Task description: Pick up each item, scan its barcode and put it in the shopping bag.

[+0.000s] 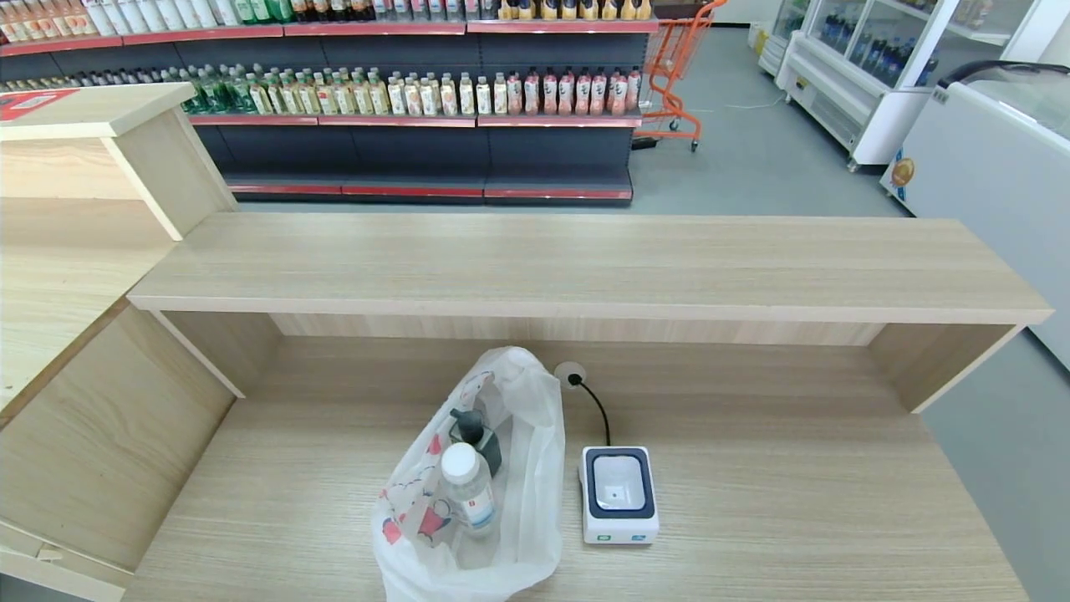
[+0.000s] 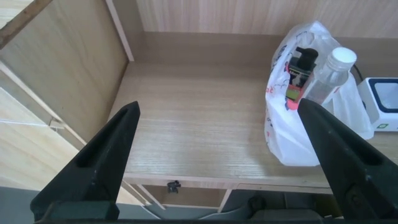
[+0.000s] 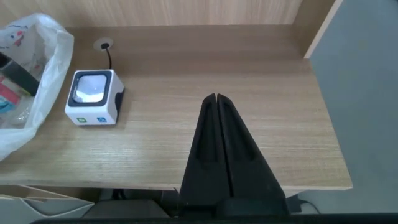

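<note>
Apparently near finish: clear bottle (image 1: 468, 489) and dark pump bottle (image 1: 475, 428) upright inside shopping bag (image 1: 539, 468) on table (image 1: 794, 502), just beside scanner (image 1: 619, 495). Left tool (image 2: 217, 112) spread wide, holding nothing. Right tool (image 3: 215, 99) closed tight, holding nothing.

A light wooden counter (image 1: 794, 493) forms a recessed work surface, with a raised ledge (image 1: 585, 259) running across its far side and a wooden side panel at each end. A white plastic shopping bag (image 1: 539, 468) stands on the counter near the front edge, its mouth open upward. Just beside it, on the robot's right, sits a small white scanner (image 1: 619, 495) with a dark-framed window facing up. A black cable (image 1: 598, 410) runs from the scanner's back to a round grommet (image 1: 570, 374) in the counter near the rear wall.
</note>
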Tool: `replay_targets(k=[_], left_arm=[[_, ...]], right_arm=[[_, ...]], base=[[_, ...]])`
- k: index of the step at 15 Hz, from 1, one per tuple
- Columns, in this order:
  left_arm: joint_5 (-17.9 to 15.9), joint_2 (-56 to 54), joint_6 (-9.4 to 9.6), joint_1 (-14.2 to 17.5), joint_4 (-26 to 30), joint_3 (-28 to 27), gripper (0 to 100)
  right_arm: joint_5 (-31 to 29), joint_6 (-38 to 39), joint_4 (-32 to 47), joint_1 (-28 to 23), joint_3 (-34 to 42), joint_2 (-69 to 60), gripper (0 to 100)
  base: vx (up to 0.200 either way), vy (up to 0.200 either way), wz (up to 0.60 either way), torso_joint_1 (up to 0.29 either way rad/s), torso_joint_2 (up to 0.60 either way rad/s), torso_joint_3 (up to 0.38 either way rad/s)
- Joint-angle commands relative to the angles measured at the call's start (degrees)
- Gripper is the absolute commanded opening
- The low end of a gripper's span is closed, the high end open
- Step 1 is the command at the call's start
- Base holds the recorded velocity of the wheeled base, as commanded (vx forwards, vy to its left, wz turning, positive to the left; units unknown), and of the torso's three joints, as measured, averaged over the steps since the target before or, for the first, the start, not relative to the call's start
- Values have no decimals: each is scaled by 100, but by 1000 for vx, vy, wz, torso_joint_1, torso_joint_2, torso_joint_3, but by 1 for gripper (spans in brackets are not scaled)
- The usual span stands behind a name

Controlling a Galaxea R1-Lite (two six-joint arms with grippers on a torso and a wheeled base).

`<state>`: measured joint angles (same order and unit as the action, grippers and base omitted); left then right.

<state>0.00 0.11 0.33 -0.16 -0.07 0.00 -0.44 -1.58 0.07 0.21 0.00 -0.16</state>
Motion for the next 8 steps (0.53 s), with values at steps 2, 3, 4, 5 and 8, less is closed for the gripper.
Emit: replay_targets(k=[2, 3, 4, 5, 8], left_arm=[[0, -2, 2, -2, -1, 0, 100], [0, -2, 2, -2, -1, 0, 100], [0, -2, 2, 7, -1, 0, 100], [0, -2, 2, -2, -1, 0, 100], [0, -2, 2, -2, -1, 0, 100]], right_arm=[[0, 0, 1, -3, 0, 16, 0], [0, 0, 1, -3, 0, 16, 0], [0, 0, 1, -3, 0, 16, 0], [0, -9, 1, -3, 0, 16, 0], [9, -9, 1, -3, 0, 16, 0]], base=[[0, 0, 0, 0, 0, 0], [0, 0, 0, 0, 0, 0], [0, 0, 0, 0, 0, 0], [0, 0, 0, 0, 0, 0], [0, 0, 0, 0, 0, 0]])
